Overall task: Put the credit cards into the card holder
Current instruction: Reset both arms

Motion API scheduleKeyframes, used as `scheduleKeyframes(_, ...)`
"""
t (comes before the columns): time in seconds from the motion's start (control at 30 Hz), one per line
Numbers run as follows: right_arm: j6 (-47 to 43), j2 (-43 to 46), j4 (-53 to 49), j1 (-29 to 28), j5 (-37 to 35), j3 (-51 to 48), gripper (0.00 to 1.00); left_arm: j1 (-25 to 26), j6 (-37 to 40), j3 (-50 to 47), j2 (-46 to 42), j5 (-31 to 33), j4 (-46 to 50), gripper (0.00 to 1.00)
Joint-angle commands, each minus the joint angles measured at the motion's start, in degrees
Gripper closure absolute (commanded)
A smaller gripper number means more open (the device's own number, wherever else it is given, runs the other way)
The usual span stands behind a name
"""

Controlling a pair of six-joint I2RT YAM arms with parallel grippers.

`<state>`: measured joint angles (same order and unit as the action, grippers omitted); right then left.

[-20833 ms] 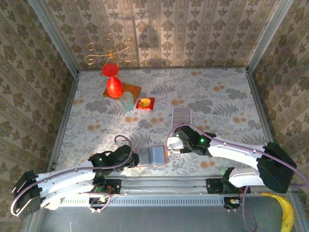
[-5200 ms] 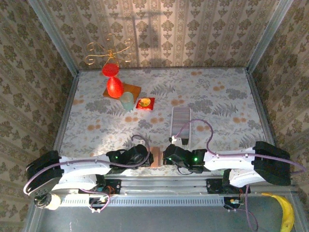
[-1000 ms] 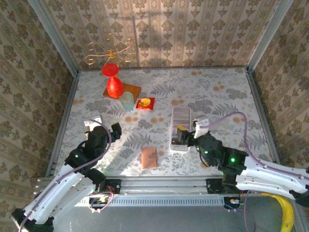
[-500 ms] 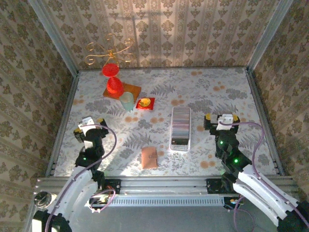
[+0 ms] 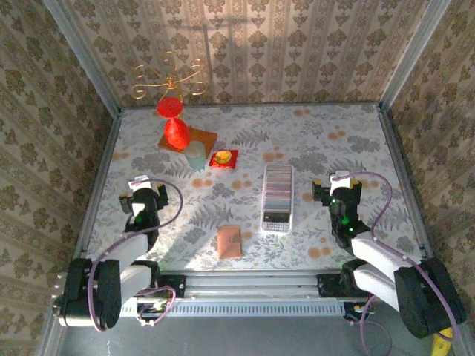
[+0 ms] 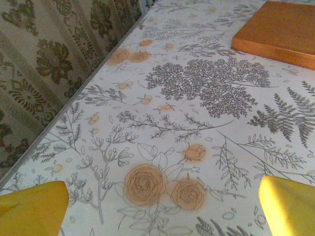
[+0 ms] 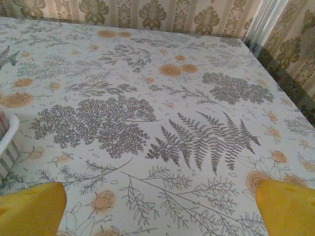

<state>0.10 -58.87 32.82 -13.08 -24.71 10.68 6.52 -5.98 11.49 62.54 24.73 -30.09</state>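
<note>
While most of the top view is taken up by the flower-printed table point(image 5: 334, 133), the white left arm point(image 5: 130, 248) and white right arm point(image 5: 369, 252) are seen folded up at its near side, well apart. The left gripper point(image 6: 157, 211) is held wide open over bare cloth, with its yellow fingertips point(image 6: 32, 211) at the bottom corners of the wrist view. Same deal for the right gripper point(image 7: 157, 211): jaws spread wide, nothing gripped. The long clear plastic tray with ribbed rows point(image 5: 278, 196) is laid lengthwise mid-table, nearer the right arm. An orange-brown wooden board point(image 5: 204, 139) is parked far left, with a shiny red hourglass-shaped vase point(image 5: 174, 133) at its left end and a pale green cup point(image 5: 195, 156) just beside it. The small pinkish-tan folding card holder point(image 5: 229, 241) is found shut and flat near the front edge, just left of the tray's near end, touched by neither gripper. Whether the credit cards are inside can't be told.
</note>
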Motion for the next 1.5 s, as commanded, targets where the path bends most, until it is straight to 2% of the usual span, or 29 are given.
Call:
scheduleKeyframes(0.0, -0.57, -2.18, 8.12, 2.41, 3.88, 0.54, 0.00, -1.09, 0.13, 3.80, 3.62, -2.59, -6.39, 0.00)
scheduleKeyframes(0.13, -1.20, -5.35, 8.25, 4.99, 9.67, 2.53, 0.00, -1.10, 2.23, 4.07, 9.31, -5.77, -15.13, 0.00)
scheduleKeyframes(0.3, -3.20, -10.22, 12.47, 5.18, 12.61, 3.85, 0.00, -0.99, 5.59, 9.67, 14.15, -8.83, -11.00, 0.00)
scheduleKeyframes(0.37, -4.00, -12.43, 15.05, 5.18, 14.04, 4.31, 0.00, -0.95, 8.36, 10.15, 15.55, -11.34, -12.74, 0.00)
scheduleKeyframes(0.43, -3.88, -14.17, 16.94, 5.25, 14.95, 4.74, 0.00, -1.15, 10.43, 8.50, 18.76, -14.04, -20.45, 0.00)
scheduleKeyframes(0.5, -4.19, -18.33, 22.02, 5.98, 18.11, 4.46, 0.00, -1.74, 11.62, 5.93, 28.81, -14.10, -36.76, 0.00)
scheduleKeyframes(0.53, -4.82, -22.83, 26.44, 6.13, 18.62, 4.31, 0.00, -0.84, 11.70, 6.09, 28.65, -11.05, -35.32, 0.00)
scheduleKeyframes(0.57, -3.65, -26.53, 30.08, 6.38, 16.51, 4.38, 0.00, -1.04, 9.65, 7.50, 25.22, -11.47, -26.03, 0.00)
scheduleKeyframes(0.6, -2.16, -30.42, 33.89, 7.55, 15.43, 4.89, 0.00, -2.02, 9.13, 9.91, 25.83, -12.94, -22.77, 0.00)
scheduleKeyframes(0.63, -1.72, -30.69, 31.46, 7.63, 14.44, 6.32, 0.00, -2.94, 9.41, 10.06, 26.93, -14.26, -25.35, 0.00)
scheduleKeyframes(0.7, -0.49, -28.24, 16.88, 9.47, 18.77, 11.65, 0.00, -3.61, 7.24, 10.17, 26.28, -12.42, -23.44, 0.00)
scheduleKeyframes(0.77, 2.03, -28.99, 15.12, 12.08, 20.34, 13.23, 0.00, -3.62, 7.61, 10.11, 26.50, -12.43, -24.12, 0.00)
scheduleKeyframes(1.47, 1.88, -28.71, 15.61, 12.11, 20.23, 12.84, 0.00, -2.68, 8.63, 9.96, 26.58, -12.34, -24.72, 0.00)
